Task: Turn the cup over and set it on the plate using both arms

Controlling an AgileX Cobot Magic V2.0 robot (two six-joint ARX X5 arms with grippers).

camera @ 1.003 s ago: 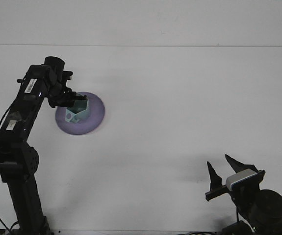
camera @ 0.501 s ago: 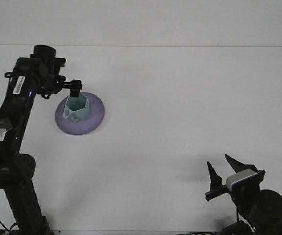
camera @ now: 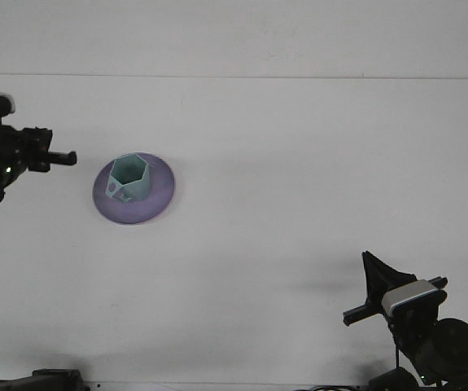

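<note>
Standing upright with its open mouth facing up, the teal hexagonal cup (camera: 129, 177) sits on the lavender plate (camera: 157, 198), a little toward the plate's left and far side. Cup and plate rest on the white worktop (camera: 299, 163), in its left part and roughly midway between the far and near edges. Something pale shows at the cup's lower left, too small to make out.

Nothing touches the cup. The left gripper (camera: 63, 158) pokes in from the left edge of the worktop, level with the cup and clearly apart from the plate's rim; only a narrow dark tip shows beyond the arm's black body, so whether it is released or clenched cannot be told. It carries nothing visible.

The right gripper (camera: 370, 285) sits near the worktop's near right corner, well apart from the plate. One dark pointed shape stands up above a horizontal bar and a pale camera block (camera: 411, 298); its fingers have come together, so it is closed. Nothing is seen in it.

A faint seam (camera: 299, 77) runs across the far side of the worktop.
</note>
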